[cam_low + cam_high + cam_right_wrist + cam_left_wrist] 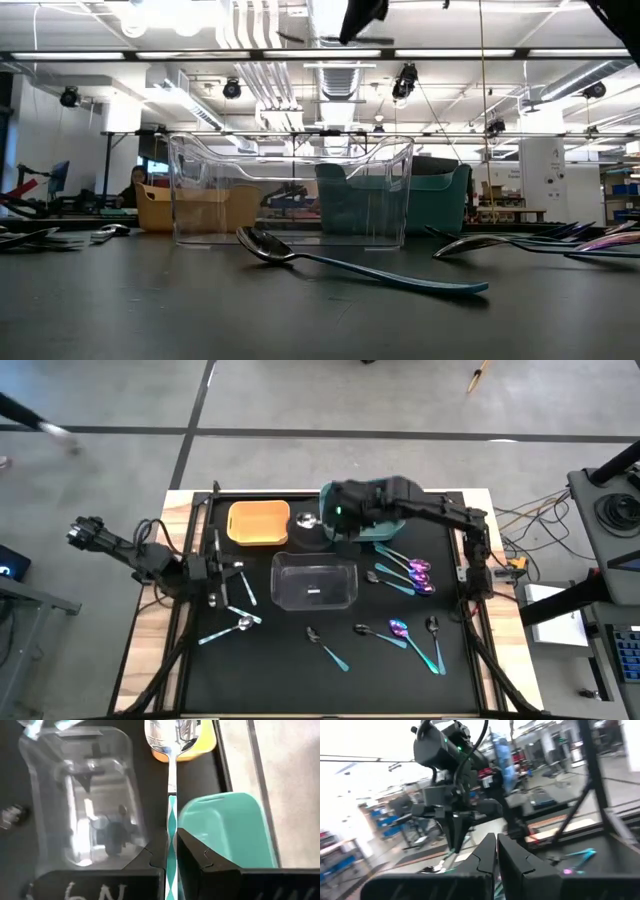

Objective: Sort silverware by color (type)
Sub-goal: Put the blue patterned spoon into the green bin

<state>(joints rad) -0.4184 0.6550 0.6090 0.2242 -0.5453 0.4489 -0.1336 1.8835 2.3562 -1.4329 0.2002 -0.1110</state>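
Note:
My right gripper (318, 520) hangs high over the gap between the orange bin (258, 522) and the teal bin (225, 827), shut on a spoon with a silver bowl (172, 737) and a teal handle. My left gripper (222, 570) is moving, shut, at the table's left side, holding nothing, fingers together (496, 852). Other spoons lie flat on the black mat: silver ones (232, 627) near the left gripper, purple-pink ones (418, 572) and dark ones (328, 648) to the right and near side. One spoon (350, 265) lies in front of the clear bin (290, 190). My right gripper pinches the spoon's teal handle (171, 845) between its two fingers, coming from above. The handle runs along the fingers and out past their tips. The spoon is lifted clear of the table, its silver bowl over the gap between the orange and teal bins.
A clear bin (314, 582) stands mid-table, with the orange and teal bins behind it toward the far edge. Dark frame rails (470, 560) run along the table's left and right sides. Cables and equipment (610, 510) sit beyond the right edge.

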